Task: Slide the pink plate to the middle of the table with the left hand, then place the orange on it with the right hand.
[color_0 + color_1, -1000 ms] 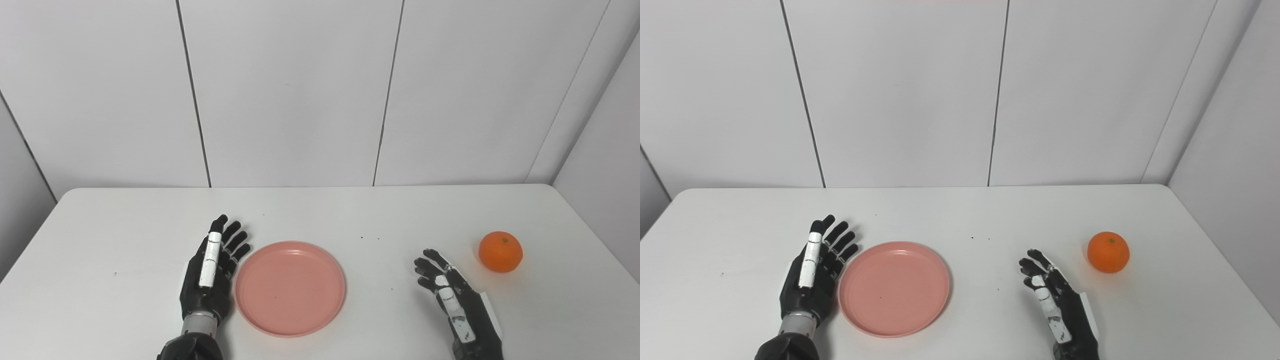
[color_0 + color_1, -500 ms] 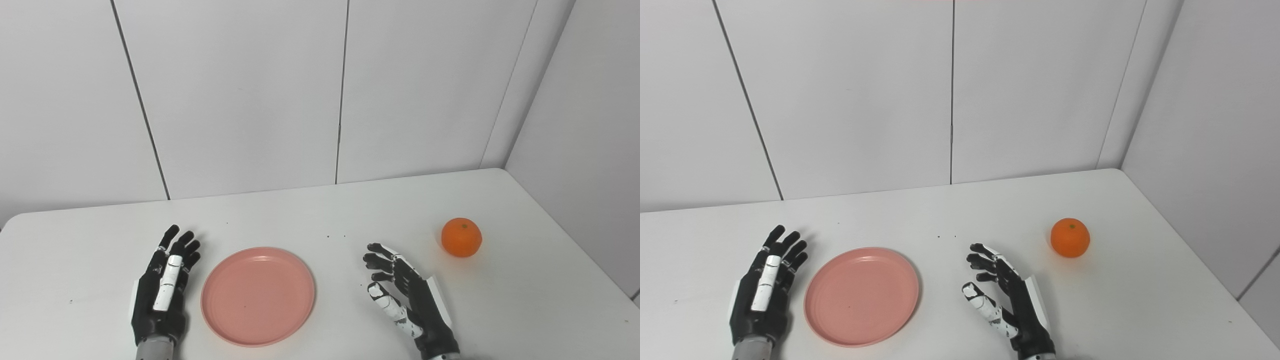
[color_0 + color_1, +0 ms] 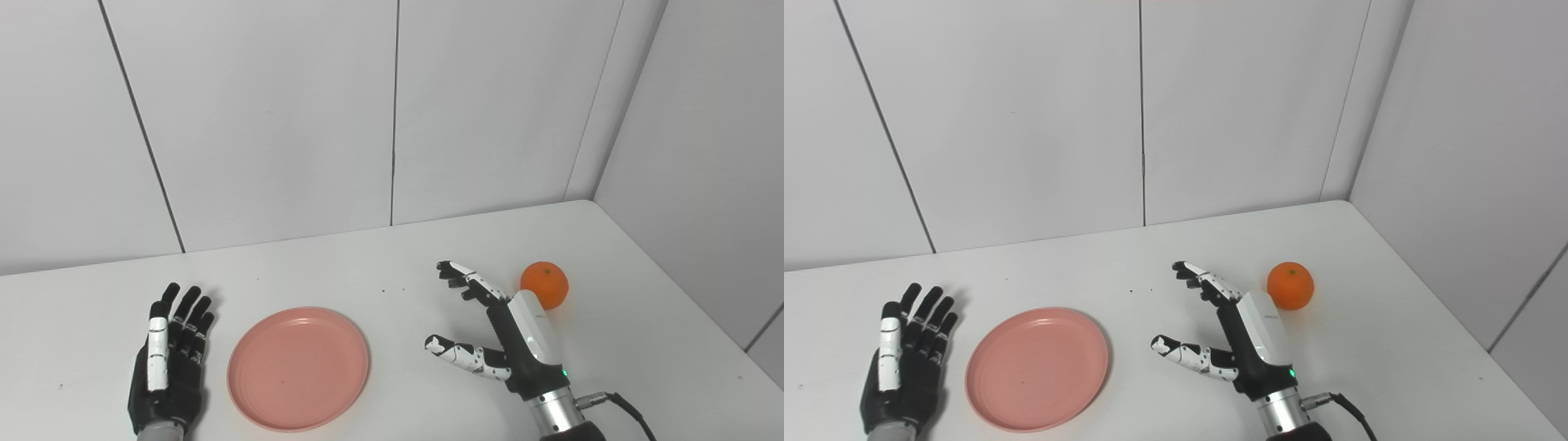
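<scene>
Plate [image 3: 298,369] left, orange [image 3: 544,285] right, on table [image 3: 343,269].

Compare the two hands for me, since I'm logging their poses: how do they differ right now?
The left hand lies flat beside the pink plate, fingers straight; the right hand is raised on edge, fingers curved, thumb spread. The left is well away from the orange; the right is close beside it. Both are open, holding nothing.

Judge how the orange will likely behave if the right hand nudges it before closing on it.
The orange is round and lies loose on the bare table, so it would probably roll. The open right hand sits beside it, so a sideways touch may push it away. Its rind looks firm.
</scene>
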Controlling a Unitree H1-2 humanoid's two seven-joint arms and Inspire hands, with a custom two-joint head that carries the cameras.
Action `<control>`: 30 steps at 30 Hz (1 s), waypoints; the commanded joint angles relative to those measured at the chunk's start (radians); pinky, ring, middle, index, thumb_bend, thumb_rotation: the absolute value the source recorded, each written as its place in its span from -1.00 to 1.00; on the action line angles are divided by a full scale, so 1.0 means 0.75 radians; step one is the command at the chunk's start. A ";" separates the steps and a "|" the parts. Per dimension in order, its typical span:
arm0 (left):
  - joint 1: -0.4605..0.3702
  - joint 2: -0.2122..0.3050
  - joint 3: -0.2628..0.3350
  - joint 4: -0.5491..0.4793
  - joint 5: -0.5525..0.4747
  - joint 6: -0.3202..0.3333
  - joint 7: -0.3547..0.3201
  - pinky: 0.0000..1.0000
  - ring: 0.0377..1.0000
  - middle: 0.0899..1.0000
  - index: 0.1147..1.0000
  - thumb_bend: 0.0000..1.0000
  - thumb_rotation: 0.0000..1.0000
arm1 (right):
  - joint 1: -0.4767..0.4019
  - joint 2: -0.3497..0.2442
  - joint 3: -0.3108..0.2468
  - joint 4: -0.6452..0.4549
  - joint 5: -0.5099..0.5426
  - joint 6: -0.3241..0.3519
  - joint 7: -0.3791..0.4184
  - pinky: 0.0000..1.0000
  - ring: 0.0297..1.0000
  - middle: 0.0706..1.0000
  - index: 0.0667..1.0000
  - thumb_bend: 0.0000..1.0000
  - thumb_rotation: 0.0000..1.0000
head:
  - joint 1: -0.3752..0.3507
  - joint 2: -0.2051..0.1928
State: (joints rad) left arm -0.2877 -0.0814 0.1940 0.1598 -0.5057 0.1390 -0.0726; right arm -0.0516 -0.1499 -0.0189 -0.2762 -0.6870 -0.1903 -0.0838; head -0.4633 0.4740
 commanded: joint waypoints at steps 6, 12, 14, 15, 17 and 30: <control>0.008 -0.008 -0.014 -0.025 0.014 0.052 0.016 0.91 0.75 0.66 0.74 0.28 0.20 | -0.123 -0.130 -0.043 -0.078 -0.161 0.042 -0.011 0.23 0.40 0.51 0.57 0.57 0.76 | 0.005 -0.001; 0.015 -0.004 -0.028 -0.041 0.047 0.061 0.030 0.93 0.75 0.69 0.74 0.30 0.22 | -0.189 -0.217 -0.063 -0.064 -0.239 0.082 0.009 0.23 0.43 0.51 0.56 0.59 0.76 | 0.010 -0.005; 0.016 -0.002 -0.028 -0.042 0.046 0.063 0.024 0.96 0.77 0.71 0.76 0.28 0.22 | -0.216 -0.253 -0.072 -0.039 -0.269 0.084 0.013 0.26 0.44 0.52 0.57 0.58 0.79 | 0.010 -0.005; 0.017 -0.001 -0.028 -0.043 0.046 0.063 0.023 0.96 0.77 0.71 0.76 0.28 0.22 | -0.223 -0.262 -0.074 -0.032 -0.278 0.088 0.017 0.26 0.44 0.52 0.58 0.59 0.79 | 0.010 -0.005; 0.019 0.000 -0.029 -0.046 0.048 0.066 0.025 0.97 0.77 0.71 0.76 0.27 0.22 | -0.242 -0.287 -0.078 -0.011 -0.298 0.096 0.024 0.28 0.45 0.52 0.58 0.60 0.80 | 0.010 -0.007; 0.025 -0.002 -0.032 -0.055 0.056 0.070 0.027 0.97 0.76 0.71 0.76 0.26 0.20 | -0.340 -0.477 -0.085 0.207 -0.389 0.231 0.089 0.40 0.50 0.52 0.55 0.72 0.78 | 0.024 -0.006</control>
State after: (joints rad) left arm -0.2740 -0.0833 0.1741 0.1169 -0.4781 0.1806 -0.0593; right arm -0.2650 -0.4716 -0.0672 -0.1159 -0.9722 -0.0488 -0.0107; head -0.4464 0.4679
